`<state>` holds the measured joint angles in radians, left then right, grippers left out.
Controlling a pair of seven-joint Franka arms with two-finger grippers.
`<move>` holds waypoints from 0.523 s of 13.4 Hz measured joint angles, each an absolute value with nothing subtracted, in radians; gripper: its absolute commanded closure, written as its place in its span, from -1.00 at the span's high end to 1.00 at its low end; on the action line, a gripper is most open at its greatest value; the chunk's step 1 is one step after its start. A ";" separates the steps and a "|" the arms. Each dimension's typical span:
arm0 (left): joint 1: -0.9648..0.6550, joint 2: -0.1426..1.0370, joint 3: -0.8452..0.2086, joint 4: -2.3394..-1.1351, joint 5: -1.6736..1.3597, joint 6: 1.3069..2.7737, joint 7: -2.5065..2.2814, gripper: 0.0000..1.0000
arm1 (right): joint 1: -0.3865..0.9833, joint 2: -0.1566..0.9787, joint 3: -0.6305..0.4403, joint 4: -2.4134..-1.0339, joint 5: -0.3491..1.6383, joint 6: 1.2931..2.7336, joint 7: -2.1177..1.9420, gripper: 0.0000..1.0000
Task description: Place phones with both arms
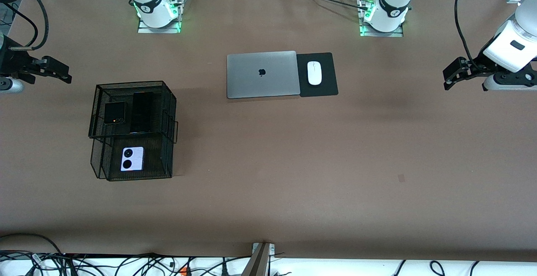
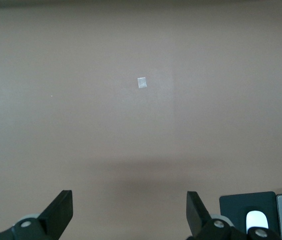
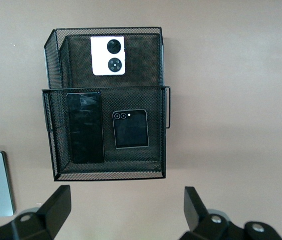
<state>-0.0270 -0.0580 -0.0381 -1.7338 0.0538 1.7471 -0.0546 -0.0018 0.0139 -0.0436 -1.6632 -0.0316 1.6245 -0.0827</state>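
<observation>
A black mesh two-tier rack (image 1: 169, 107) stands toward the right arm's end of the table. Its upper tier holds a small squarish black phone (image 1: 114, 113) beside a long slim black slab phone (image 1: 142, 112). The lower tier, nearer the front camera, holds a lilac-white phone (image 1: 132, 158) with two black circles. The right wrist view shows the rack (image 3: 106, 175), the lilac-white phone (image 3: 108, 55), the slab (image 3: 85, 127) and the small black phone (image 3: 130, 129). My right gripper (image 1: 65, 74) (image 3: 126, 205) hangs open beside the rack, holding nothing. At the left arm's end, my left gripper (image 1: 447, 79) (image 2: 130, 207) is open over bare table.
A shut silver laptop (image 1: 261, 74) lies mid-table with a white mouse (image 1: 314, 73) on a black pad (image 1: 327, 79) beside it. The left wrist view catches the pad (image 2: 240, 205) and mouse (image 2: 254, 220). A small tape mark (image 1: 401, 178) sits on the brown tabletop.
</observation>
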 measured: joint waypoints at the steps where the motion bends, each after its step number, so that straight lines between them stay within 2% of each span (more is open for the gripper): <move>1: -0.027 -0.058 -0.038 -1.734 0.054 1.747 -0.055 1.00 | -0.009 0.013 -0.033 -1.662 -0.037 1.624 -0.083 1.00; 7: -0.027 -0.058 -0.038 -1.734 0.054 1.747 -0.055 1.00 | -0.011 0.011 -0.022 -1.635 -0.058 1.592 -0.082 1.00</move>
